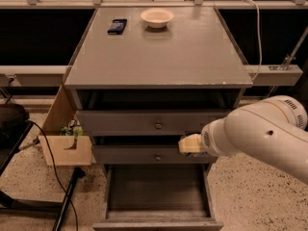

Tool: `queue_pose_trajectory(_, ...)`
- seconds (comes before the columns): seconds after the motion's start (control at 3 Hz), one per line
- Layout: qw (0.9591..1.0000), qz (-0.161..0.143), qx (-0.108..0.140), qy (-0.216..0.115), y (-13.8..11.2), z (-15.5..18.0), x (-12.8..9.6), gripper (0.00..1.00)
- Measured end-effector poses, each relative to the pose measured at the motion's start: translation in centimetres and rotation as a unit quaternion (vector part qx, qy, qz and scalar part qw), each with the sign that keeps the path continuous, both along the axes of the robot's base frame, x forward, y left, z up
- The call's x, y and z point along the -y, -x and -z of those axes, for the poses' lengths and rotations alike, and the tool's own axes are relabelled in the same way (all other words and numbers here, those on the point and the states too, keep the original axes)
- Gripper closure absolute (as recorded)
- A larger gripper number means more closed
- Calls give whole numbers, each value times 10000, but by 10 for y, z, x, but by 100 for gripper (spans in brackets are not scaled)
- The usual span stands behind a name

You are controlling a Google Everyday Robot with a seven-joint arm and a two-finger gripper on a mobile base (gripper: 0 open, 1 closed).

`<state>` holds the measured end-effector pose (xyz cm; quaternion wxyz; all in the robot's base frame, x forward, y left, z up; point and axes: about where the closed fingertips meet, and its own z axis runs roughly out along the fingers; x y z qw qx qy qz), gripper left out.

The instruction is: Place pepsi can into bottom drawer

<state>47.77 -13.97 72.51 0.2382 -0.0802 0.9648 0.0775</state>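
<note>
The bottom drawer (156,191) stands pulled out at the foot of the grey cabinet, and its plain grey inside shows nothing in it. My white arm reaches in from the right. Its cream-coloured gripper (189,144) is in front of the middle drawer's right half, just above the open bottom drawer. The pepsi can is out of view; whether the gripper holds it cannot be told.
On the cabinet top (159,52) sit a white bowl (157,17) and a flat dark phone-like object (117,26) at the back. The two upper drawers with round knobs (158,125) are closed. A wooden box (67,148) and cables lie on the floor at left.
</note>
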Motion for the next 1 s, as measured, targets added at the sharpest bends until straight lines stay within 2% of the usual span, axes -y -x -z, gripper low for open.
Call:
queue_pose_trajectory(0.33, 10000, 12, -27, 13, -3, 15, 5, 100)
queue_pose_trajectory(1.0, 9998, -119, -159, -52, -10, 80, 10, 100)
